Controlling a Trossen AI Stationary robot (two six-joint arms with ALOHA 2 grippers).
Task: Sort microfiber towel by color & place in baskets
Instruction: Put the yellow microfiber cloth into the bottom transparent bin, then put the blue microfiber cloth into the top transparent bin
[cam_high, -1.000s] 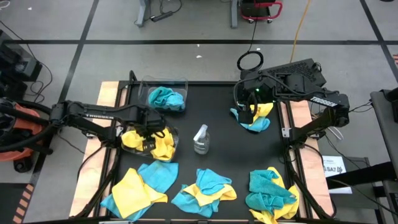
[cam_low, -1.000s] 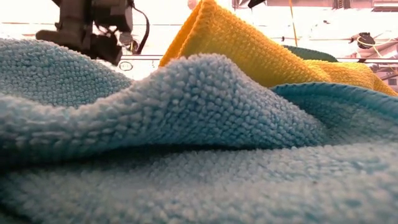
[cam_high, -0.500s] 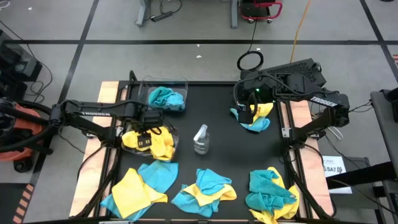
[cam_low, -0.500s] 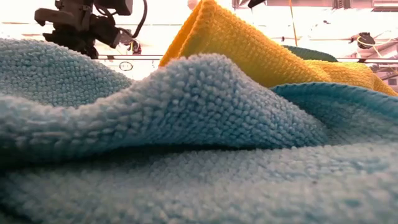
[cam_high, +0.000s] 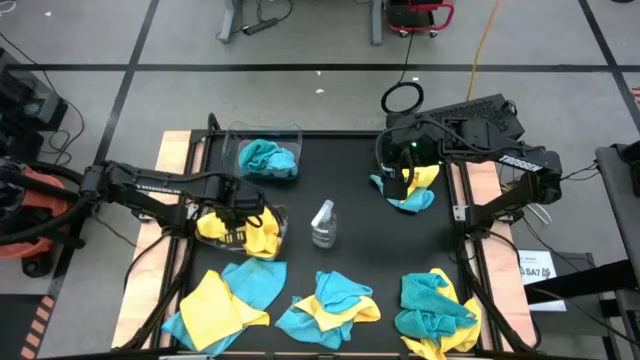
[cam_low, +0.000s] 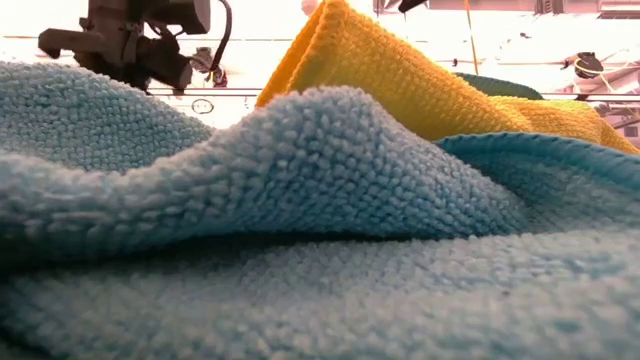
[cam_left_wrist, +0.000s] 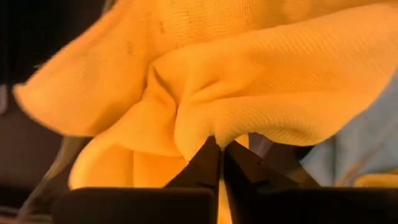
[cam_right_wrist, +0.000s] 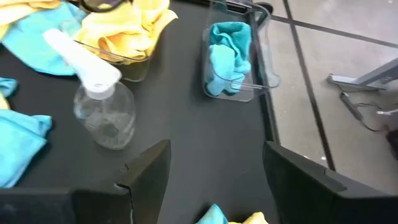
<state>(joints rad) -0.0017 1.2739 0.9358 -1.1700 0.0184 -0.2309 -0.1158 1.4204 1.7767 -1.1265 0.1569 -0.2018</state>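
**Left gripper pinches a yellow towel at the near tub**

High view: compared with half a second ago, the left gripper (cam_high: 236, 222) has shifted slightly, sitting a little lower over the yellow pile; the right gripper (cam_high: 399, 181) has not moved and hangs over a small yellow-and-teal towel heap (cam_high: 408, 188) at the table's right side. The clear rectangular plastic tub with yellow towels (cam_high: 245, 228) lies under the left gripper. The second clear tub (cam_high: 266, 152), at the table's far edge, holds crumpled teal-blue cloth (cam_high: 267, 158). A small clear spray bottle (cam_high: 322, 223) stands between the yellow tub and the right heap. Three mixed yellow and teal piles lie along the near edge.

Low view: teal and yellow fabric fills the foreground; the left arm's dark gripper shows at the upper left, a little further left than a moment before.

Left wrist view: the fingers (cam_left_wrist: 205, 165) are clenched together on a fold of bright yellow microfiber towel (cam_left_wrist: 249, 93).

Right wrist view: the right fingers (cam_right_wrist: 149, 168) stand spread apart, holding nothing. Beyond them are the bottle, the yellow-filled tub and the teal-filled tub.
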